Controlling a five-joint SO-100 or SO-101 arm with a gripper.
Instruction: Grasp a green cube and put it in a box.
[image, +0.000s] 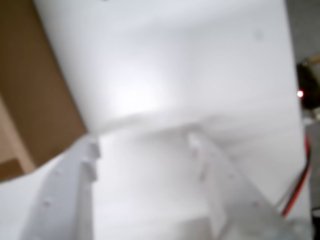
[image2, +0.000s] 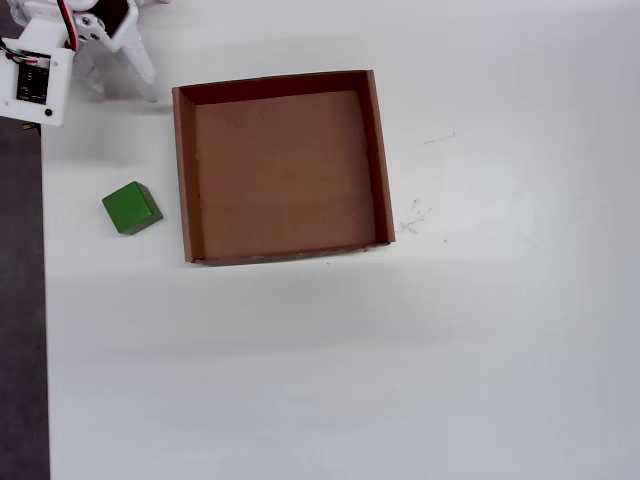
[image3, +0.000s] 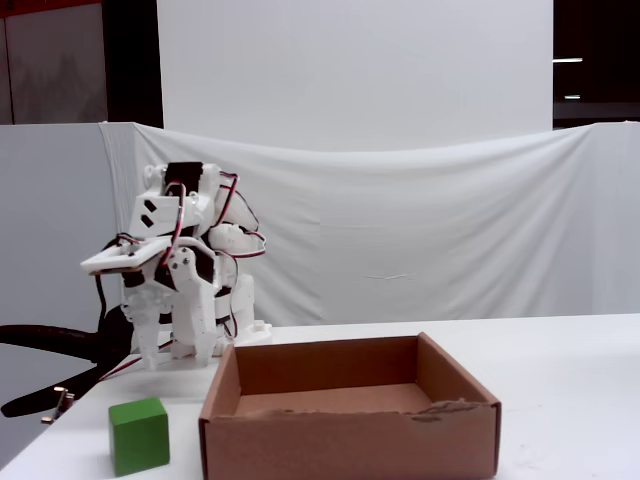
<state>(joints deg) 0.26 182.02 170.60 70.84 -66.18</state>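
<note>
Fingers (image: 142, 145) are hanging apart and empty over bare table (image2: 400, 350). Cube (image2: 131, 208) is sitting on the table well away from the fingers, left of the box (image2: 281, 168) in the overhead view.

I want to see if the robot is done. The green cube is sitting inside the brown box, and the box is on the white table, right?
Not quite. The overhead view shows the green cube on the white table beside the brown box, outside its wall. The box is empty.
</note>
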